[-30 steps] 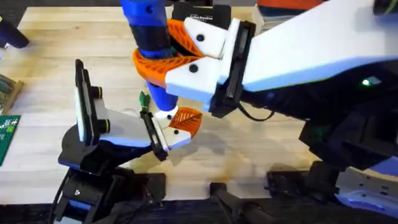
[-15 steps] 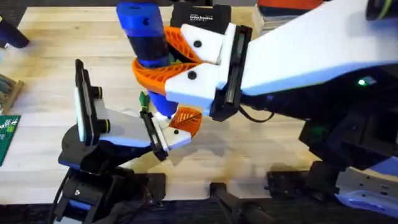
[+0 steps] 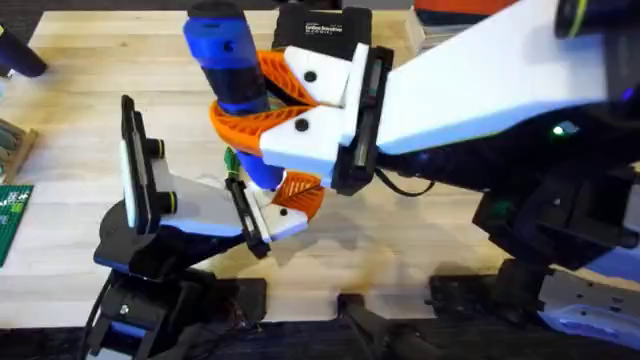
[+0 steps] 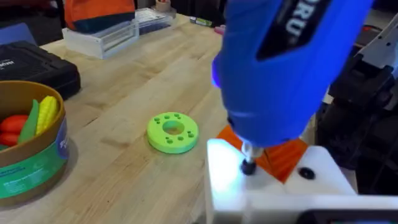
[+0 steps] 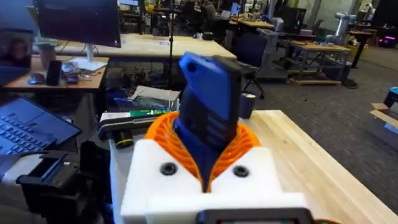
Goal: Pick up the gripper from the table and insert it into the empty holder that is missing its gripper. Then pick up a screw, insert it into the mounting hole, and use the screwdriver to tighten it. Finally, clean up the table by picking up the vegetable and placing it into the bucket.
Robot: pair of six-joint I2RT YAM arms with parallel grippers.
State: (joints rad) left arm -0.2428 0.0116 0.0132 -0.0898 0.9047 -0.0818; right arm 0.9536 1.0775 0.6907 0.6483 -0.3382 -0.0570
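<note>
Two arms share the tightening step, and it goes well only if both keep steady. The right gripper (image 3: 262, 108) has its orange ribbed fingers (image 5: 245, 142) closed around the blue screwdriver (image 3: 232, 75), holding it roughly upright with the bit pointing down. In the left wrist view the metal bit (image 4: 248, 163) sits on a dark screw head in the white mount (image 4: 273, 186), just beside the orange gripper (image 4: 283, 155) already seated in that mount. The left gripper (image 3: 290, 215) presents the mount from below; its fingers are closed. The judgement is that the screw is in the hole and is being driven. To do this well, the right arm should keep the screwdriver in line with the screw, press down lightly so the bit does not slip off the head, and avoid pushing sideways against the orange part. The left arm should hold the mount still against the twist. On the table (image 4: 130, 93) the green disc (image 4: 173, 131) lies near the mount, and the bucket (image 4: 28, 146) stands farther off, well apart, with toy vegetables (image 4: 37, 118) showing inside it.
</note>
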